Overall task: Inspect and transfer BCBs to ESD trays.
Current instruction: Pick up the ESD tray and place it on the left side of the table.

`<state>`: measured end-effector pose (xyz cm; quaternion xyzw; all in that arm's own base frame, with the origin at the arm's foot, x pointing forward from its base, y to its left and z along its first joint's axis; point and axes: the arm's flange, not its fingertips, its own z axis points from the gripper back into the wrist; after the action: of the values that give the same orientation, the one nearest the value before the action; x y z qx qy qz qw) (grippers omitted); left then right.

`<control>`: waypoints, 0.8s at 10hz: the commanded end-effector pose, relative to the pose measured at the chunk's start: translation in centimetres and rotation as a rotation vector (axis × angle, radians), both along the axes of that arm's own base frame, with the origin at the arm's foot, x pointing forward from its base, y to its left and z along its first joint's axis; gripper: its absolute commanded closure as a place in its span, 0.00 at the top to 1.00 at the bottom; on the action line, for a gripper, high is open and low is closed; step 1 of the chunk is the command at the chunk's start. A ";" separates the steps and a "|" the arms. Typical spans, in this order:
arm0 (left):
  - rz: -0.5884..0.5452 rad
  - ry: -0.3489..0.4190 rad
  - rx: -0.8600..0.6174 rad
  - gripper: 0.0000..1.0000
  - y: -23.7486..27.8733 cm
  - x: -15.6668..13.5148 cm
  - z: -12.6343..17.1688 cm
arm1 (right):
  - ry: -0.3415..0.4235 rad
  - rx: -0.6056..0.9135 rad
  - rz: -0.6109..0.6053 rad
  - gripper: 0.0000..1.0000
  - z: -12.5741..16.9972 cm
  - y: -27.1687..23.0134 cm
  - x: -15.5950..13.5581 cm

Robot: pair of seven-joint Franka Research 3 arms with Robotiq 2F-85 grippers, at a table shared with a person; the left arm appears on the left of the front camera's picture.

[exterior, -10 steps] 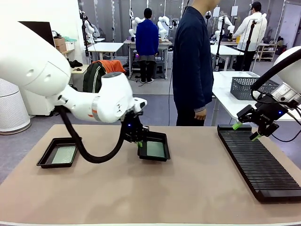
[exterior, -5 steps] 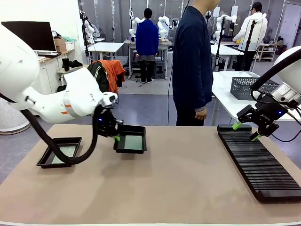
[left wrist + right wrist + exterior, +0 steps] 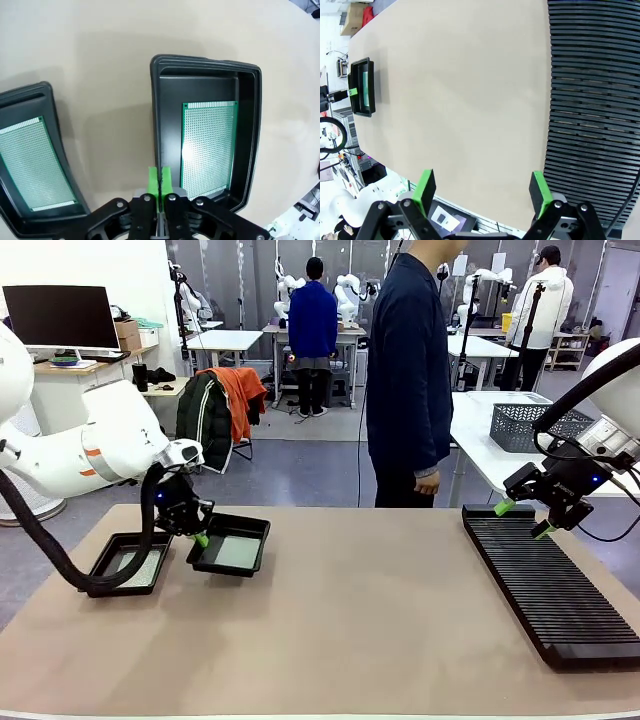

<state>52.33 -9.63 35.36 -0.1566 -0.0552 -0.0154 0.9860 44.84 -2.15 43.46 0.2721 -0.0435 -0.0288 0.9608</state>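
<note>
Two black ESD trays sit at the left of the front view, and each carries one pale green BCB lying flat on its floor: the carried tray (image 3: 230,546) just left of centre with its board (image 3: 238,552), and the second tray (image 3: 122,562) at the far left, partly behind the arm's black cable, with its own board (image 3: 140,567). The left gripper (image 3: 198,536) is clamped on the left rim of the carried tray; in the left wrist view its green pads (image 3: 159,181) meet with the thin rim wall pinched between them at lower centre, and the tray appears lifted slightly off the tan table (image 3: 350,630), though I cannot be sure of the gap. The right gripper (image 3: 522,519) hangs with its jaws spread wide and nothing between them above the upper end of the ribbed rack (image 3: 545,580) at the right of the frame. I judge the tray to be light, stiff moulded plastic, so an edge pinch holds it, but the sloped glossy rim could slip or twist under a one-sided grip. The board looks thin, rigid and very light, loose in the tray and free to slide or tip out if the tray tilts. Keeping the tray level matters, and the board itself is best taken by its long edges rather than its perforated face
</note>
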 end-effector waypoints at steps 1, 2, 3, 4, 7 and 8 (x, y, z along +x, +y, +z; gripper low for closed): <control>-0.011 0.011 -0.031 0.03 1.5 -0.2 -1.3 | 0.002 -0.020 -0.015 1.00 0.1 0.0 -0.1; 0.005 0.008 -0.036 0.03 2.1 -0.6 -1.8 | 0.002 -0.020 -0.015 1.00 0.1 0.0 -0.1; 0.011 0.005 -0.036 0.03 2.6 -1.0 -2.3 | 0.002 -0.020 -0.015 1.00 0.1 0.0 -0.1; 0.020 0.004 -0.034 0.03 3.0 -1.2 -2.7 | 0.002 -0.020 -0.015 1.00 0.1 0.0 -0.1; 0.025 0.005 -0.006 0.03 3.5 -2.2 -3.3 | 0.002 -0.020 -0.015 1.00 0.1 0.0 -0.1; 0.025 -0.001 0.007 0.03 3.5 -2.3 -3.6 | 0.002 -0.020 -0.015 1.00 0.1 0.0 -0.1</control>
<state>50.86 -6.66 31.96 -0.1516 -0.0424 0.0067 0.9875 44.84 -2.15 43.46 0.2721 -0.0435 -0.0288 0.9608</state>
